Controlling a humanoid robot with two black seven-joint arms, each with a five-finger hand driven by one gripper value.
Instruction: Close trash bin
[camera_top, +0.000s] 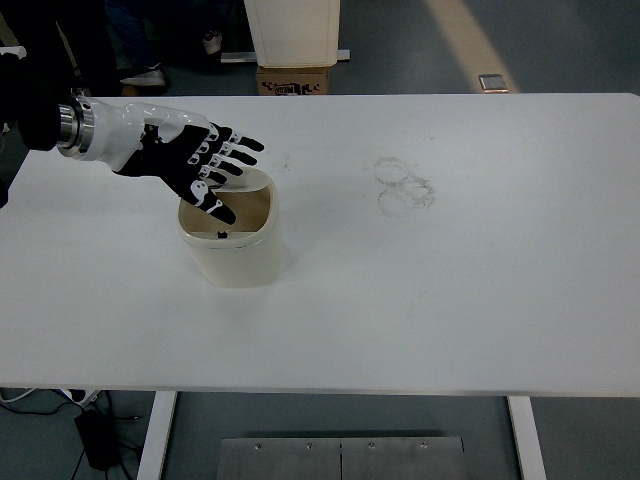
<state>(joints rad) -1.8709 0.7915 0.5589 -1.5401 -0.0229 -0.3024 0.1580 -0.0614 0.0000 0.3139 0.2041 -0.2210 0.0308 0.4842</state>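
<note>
A cream trash bin (236, 252) stands on the white table (450, 290), left of centre. Its opening shows tan inside. The lid (256, 180) is tilted down over the back of the opening and is partly hidden by my hand. My left hand (205, 165) comes in from the left edge, fingers spread flat, palm down, lying over the lid and the bin's opening. It holds nothing. The right arm is out of view.
Faint ring marks (403, 186) stain the table right of the bin. Beyond the far edge stand a cardboard box (293, 80) and a white unit (293, 30) on the floor.
</note>
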